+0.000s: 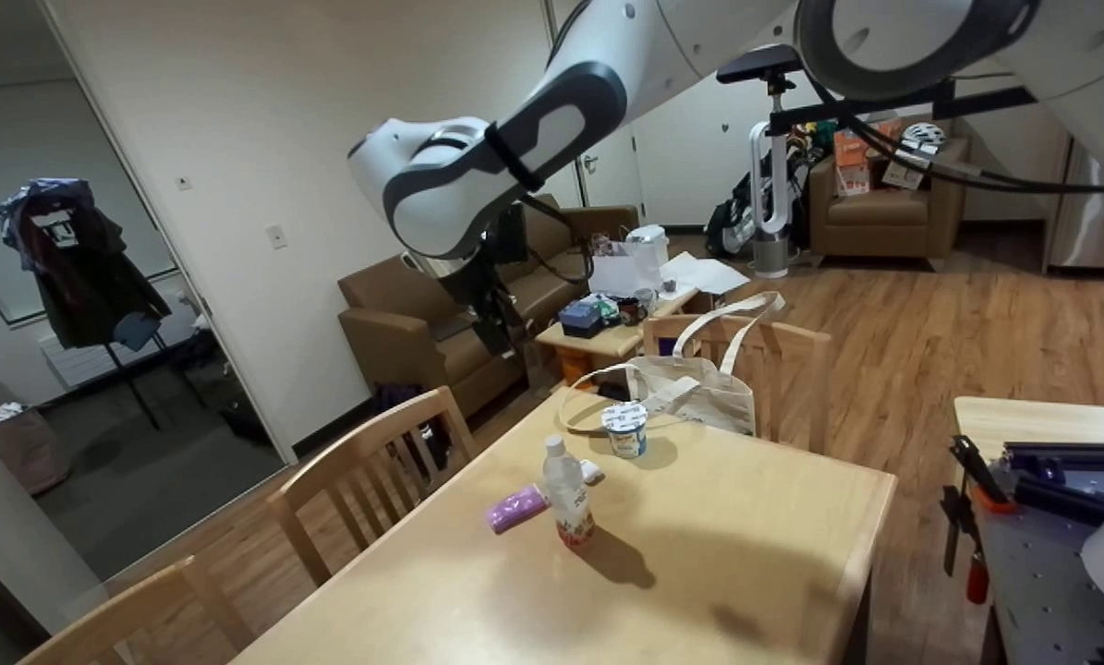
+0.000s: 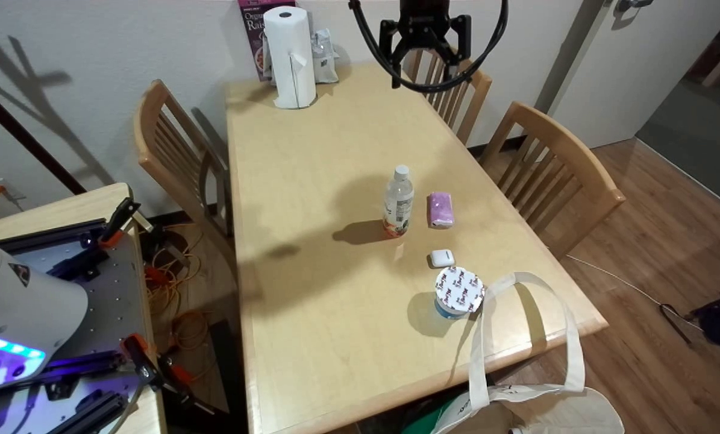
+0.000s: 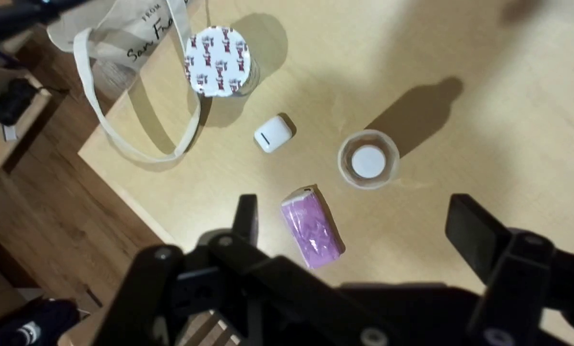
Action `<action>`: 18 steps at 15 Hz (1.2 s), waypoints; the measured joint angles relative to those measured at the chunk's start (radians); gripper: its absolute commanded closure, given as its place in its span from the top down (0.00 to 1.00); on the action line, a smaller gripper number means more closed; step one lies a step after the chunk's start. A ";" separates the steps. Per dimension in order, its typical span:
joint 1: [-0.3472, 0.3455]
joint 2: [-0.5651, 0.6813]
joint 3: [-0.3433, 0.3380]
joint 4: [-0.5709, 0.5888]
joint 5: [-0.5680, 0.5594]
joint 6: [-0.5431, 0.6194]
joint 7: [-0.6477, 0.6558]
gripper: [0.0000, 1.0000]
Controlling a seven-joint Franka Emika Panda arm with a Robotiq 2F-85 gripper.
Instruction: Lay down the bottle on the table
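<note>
The step in hand looks like the approach, ahead of any grasp. Across the wrist view, left to right, come one of the fingers (image 3: 245, 218), a white case (image 3: 273, 134), a purple pack (image 3: 311, 229), the bottle (image 3: 368, 161), then the opposing finger. The fingers are spread wide and grip nothing. The bottle stands upright on the desk (image 2: 335, 361), well apart from them in both exterior views, so the laying down is all to do. The next move probably calls for carrying the fingers over to the bottle, lowering them to straddle it, and closing on its body; after that it would want tipping onto its side, away from the pack and case.

Containers, again from the left: the bag (image 3: 123, 29) is at the desk's edge, a handle (image 2: 479, 364) looping over it, its contents hidden. The cup (image 3: 218, 61) has a printed lid (image 2: 459, 291) across its mouth, so what it holds is out of sight. The case is closed. The bottle, last, wears its white cap (image 2: 401, 172); its upper wall is see-through, its foot reddish, and I cannot tell how full it is
</note>
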 measured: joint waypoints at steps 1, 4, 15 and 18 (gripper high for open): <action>0.000 0.025 0.002 0.038 0.016 -0.005 -0.020 1.00; 0.003 0.075 -0.004 0.118 0.019 -0.041 -0.022 1.00; -0.002 -0.019 0.012 -0.050 0.130 -0.046 0.015 1.00; -0.021 -0.073 0.005 -0.147 0.207 0.005 0.120 1.00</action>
